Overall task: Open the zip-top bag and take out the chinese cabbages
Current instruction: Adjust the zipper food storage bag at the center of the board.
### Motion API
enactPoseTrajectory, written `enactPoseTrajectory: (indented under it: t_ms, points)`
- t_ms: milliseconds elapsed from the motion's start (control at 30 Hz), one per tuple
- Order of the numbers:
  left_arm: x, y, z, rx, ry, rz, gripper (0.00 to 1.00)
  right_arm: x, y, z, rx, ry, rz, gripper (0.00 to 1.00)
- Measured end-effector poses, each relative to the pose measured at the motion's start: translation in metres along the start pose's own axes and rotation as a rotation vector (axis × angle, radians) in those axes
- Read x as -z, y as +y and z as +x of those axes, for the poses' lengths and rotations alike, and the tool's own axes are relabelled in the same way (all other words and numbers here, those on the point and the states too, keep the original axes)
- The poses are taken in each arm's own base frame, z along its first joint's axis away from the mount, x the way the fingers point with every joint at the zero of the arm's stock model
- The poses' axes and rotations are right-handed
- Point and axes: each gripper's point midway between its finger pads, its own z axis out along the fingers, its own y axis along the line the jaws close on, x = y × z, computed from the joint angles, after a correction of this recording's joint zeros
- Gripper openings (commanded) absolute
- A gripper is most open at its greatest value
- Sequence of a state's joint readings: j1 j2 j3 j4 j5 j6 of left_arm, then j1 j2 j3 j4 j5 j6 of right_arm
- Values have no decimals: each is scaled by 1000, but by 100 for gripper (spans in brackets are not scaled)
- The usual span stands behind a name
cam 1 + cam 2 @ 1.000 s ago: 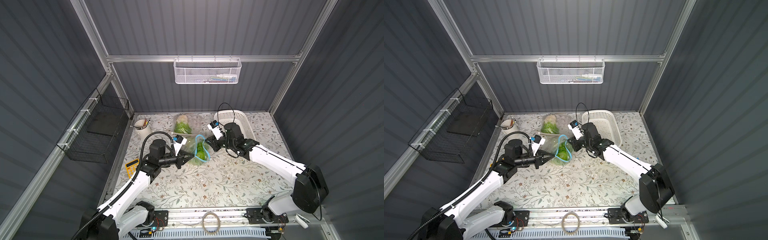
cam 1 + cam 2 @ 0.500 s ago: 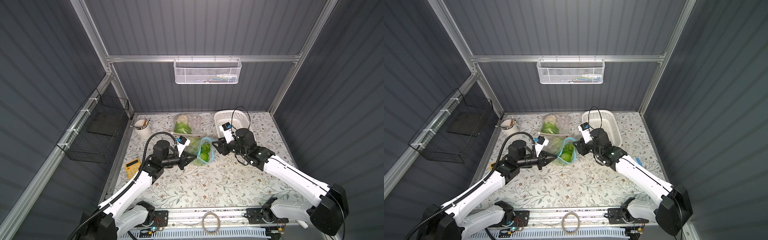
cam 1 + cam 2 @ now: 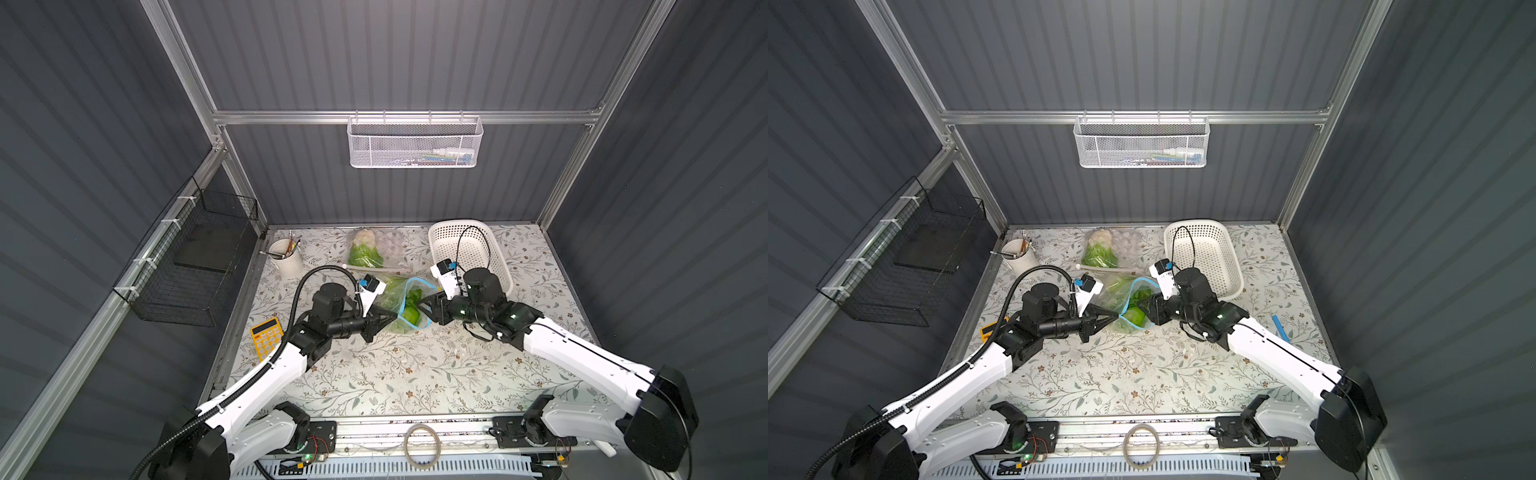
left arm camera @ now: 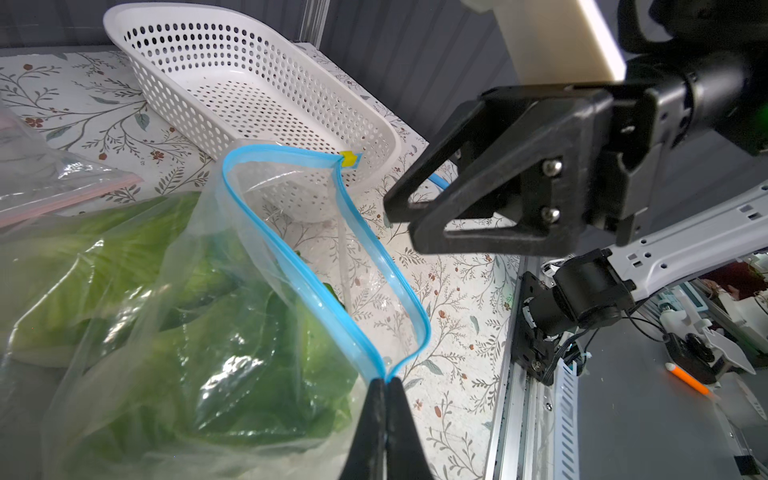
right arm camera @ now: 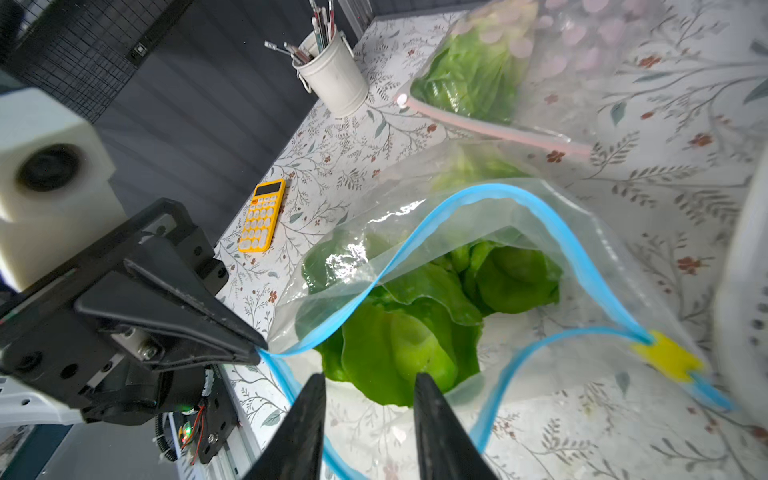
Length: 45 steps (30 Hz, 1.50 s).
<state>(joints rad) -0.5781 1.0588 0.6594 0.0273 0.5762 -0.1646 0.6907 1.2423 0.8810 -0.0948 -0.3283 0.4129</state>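
The clear zip-top bag [image 3: 399, 299] with a blue zip rim [image 4: 324, 299] lies mid-table, its mouth gaping open. Green chinese cabbages [image 5: 407, 332] fill it and show through the mouth; they also show through its clear wall [image 4: 232, 332]. My left gripper [image 4: 385, 384] is shut on the near end of the blue rim, and in a top view it [image 3: 1115, 316] reaches in from the left. My right gripper [image 5: 370, 376] is open, its fingertips just inside the mouth in front of a cabbage leaf, nothing clamped. A yellow slider [image 5: 665, 357] sits at the rim's far end.
A white perforated basket [image 3: 478, 249] stands at the back right. A second bag [image 3: 370, 249] with a pink zip, greens and pale lumps lies behind. A white cup of brushes [image 3: 286, 259] and a yellow calculator [image 3: 268, 336] are at the left. A blue pen [image 3: 1278, 328] lies right.
The right gripper has swung from the bag's far side round to its mouth and come close to the cabbages. The mouth gapes wider. The left gripper has kept its hold on the rim.
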Motion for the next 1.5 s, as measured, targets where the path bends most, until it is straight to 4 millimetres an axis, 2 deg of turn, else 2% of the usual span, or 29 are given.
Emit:
enactPoseTrajectory:
  t_ms: [133, 433, 833, 967, 1233, 1367, 1500]
  points:
    - [-2, 0, 3, -8, 11, -20, 0, -16, -3, 8, -60, 35, -16, 44]
    - [-3, 4, 7, -13, 24, -49, 0, -32, -10, 8, -126, 34, -10, 46]
    - [-6, 0, 11, -22, 41, -37, 0, -38, -28, 3, -161, 7, 49, 43]
    - [-7, 0, 13, -24, 46, -34, 0, -41, -31, -1, -177, -10, 48, 35]
    - [-8, 0, 14, -25, 51, -34, 0, -49, -39, 4, -212, 9, 52, 26]
    - [-8, 0, 15, -26, 55, -34, 0, -49, -38, 4, -219, 7, 48, 11]
    - [-9, 1, 17, -24, 65, -36, 6, -49, -37, 3, -217, 7, 42, 0]
